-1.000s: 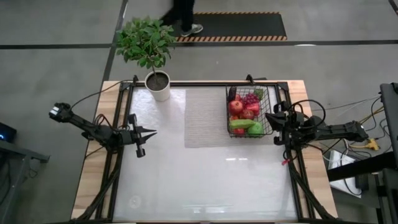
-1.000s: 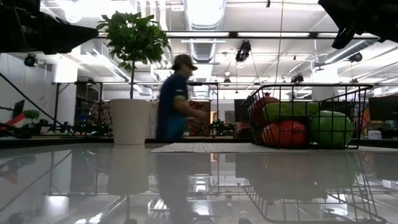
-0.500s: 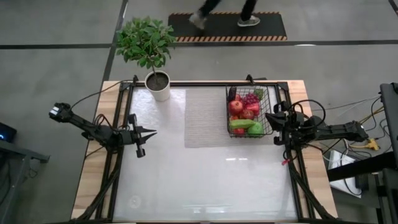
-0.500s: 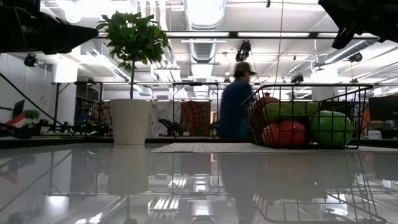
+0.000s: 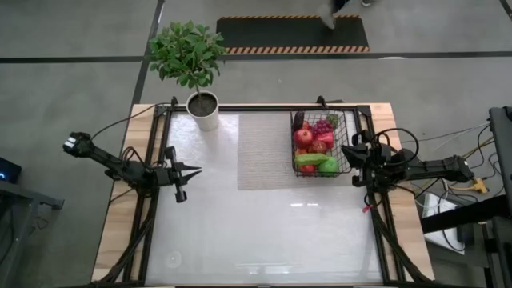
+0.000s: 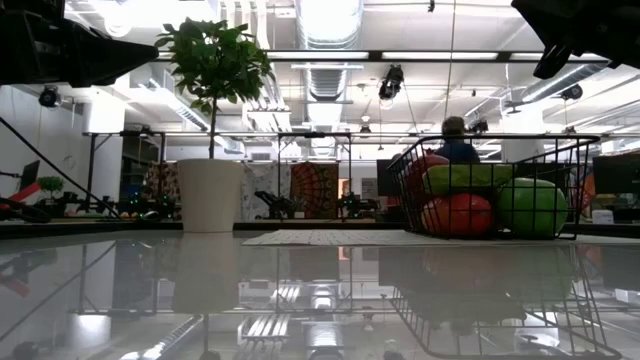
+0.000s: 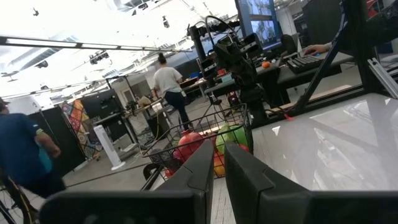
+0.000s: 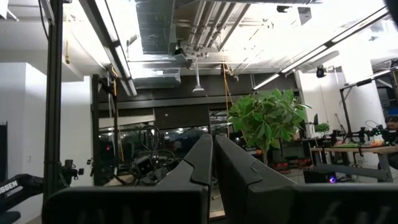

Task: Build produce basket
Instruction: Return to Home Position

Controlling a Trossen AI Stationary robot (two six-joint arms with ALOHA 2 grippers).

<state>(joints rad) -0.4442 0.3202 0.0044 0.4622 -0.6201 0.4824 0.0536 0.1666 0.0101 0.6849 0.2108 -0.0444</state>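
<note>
1. Moved: only the person [image 6: 456, 135] in the room beyond the surface [image 5: 264, 232], who now shows behind the basket [image 5: 346, 120] in the low view and is nearly out of the high view's top edge. Arms, basket and produce lie as they did half a second ago.
2. Left pincer [image 5: 192, 170]: over the surface's left side, fingers drawn in to a slit, holding nothing.
3. Right pincer [image 5: 346, 150]: just beside the basket's right wall, fingers pressed together, empty.
4. Basket: upright with its mouth upward, on the right end of the grey mat [image 5: 264, 152], sides square to the surface's edges.
5. Produce: all inside the basket, none loose on the surface. The cucumber [image 5: 310, 159] lies flat, its long axis side to side, parallel to the surface's front edge. A green apple [image 5: 329, 166] sits at its right end, with red fruit [image 5: 304, 138] and grapes [image 5: 322, 126] behind.
6. Judgement: filling looks complete, and the arms appear parked.
</note>
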